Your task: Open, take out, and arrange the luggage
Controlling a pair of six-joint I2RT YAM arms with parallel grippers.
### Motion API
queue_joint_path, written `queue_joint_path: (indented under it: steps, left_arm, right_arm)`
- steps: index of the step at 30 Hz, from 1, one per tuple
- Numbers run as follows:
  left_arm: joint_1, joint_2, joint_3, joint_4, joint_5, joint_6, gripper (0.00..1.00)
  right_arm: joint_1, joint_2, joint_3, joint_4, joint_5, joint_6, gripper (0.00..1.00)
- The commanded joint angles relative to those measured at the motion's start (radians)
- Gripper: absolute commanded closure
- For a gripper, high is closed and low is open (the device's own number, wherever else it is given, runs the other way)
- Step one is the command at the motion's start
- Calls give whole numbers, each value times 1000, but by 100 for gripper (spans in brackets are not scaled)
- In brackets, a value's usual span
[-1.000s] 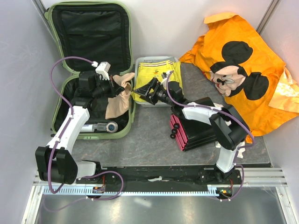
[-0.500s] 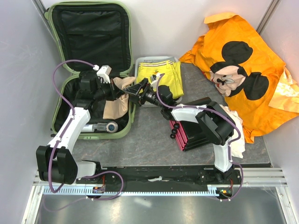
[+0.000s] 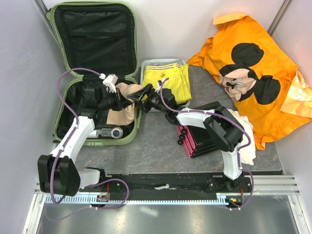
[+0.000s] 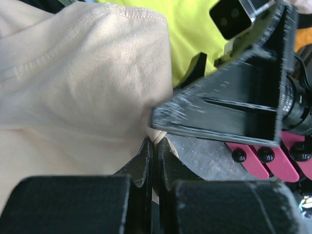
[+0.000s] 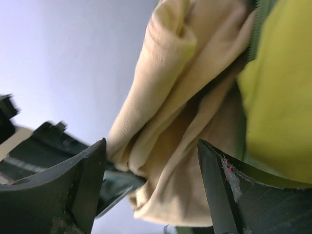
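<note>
Nearest the arm bases, a black box with pink drawers [image 3: 200,132] is sitting on the table under the right arm. To its left, the luggage [image 3: 97,143] is lying open, its lower shell flat on the table's left side and its black-lined lid standing up against the back wall. A silver cylindrical object [image 3: 105,132] is resting in the lower shell. Over the shell's right rim, the left gripper [image 3: 127,101] is pinching a beige garment [image 3: 122,114]; the left wrist view shows its jaws pressed together on a fold of the cloth [image 4: 155,144]. The right gripper [image 3: 138,95] is meeting it from the right, just above that same rim, with its fingers spread apart and the beige garment hanging between them [image 5: 151,142]. Beyond, a white basket [image 3: 161,62] is holding a yellow garment [image 3: 170,80]. An orange cartoon-mouse cloth [image 3: 253,63] is lying crumpled at the far right.
</note>
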Motion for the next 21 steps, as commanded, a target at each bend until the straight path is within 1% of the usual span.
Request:
queue_joint_path:
  steps: [1, 7, 12, 14, 17, 18, 20, 21]
  left_arm:
    - [-33, -22, -17, -3, 87, -19, 98]
    - [-77, -1, 0, -51, 38, 9, 98]
    - [-91, -15, 3, -57, 9, 23, 98]
    - [-96, -18, 6, -62, -3, 27, 98]
    - [-96, -27, 12, -74, -13, 38, 97]
    - [-97, -28, 15, -76, -13, 43, 95]
    - [-98, -47, 23, -85, -36, 55, 79]
    - [-94, -58, 26, -89, -49, 58, 67]
  right_arm:
    - [18, -27, 110, -193, 101, -145, 19]
    - [34, 10, 159, -230, 116, -159, 23]
    - [56, 31, 180, -263, 107, -193, 32]
    - [73, 39, 196, -285, 105, -213, 33]
    - [94, 51, 211, -332, 107, -274, 39]
    - [99, 56, 211, -339, 105, -288, 44]
    - [100, 68, 213, -337, 87, -297, 50]
    - [100, 70, 219, -334, 79, -305, 59]
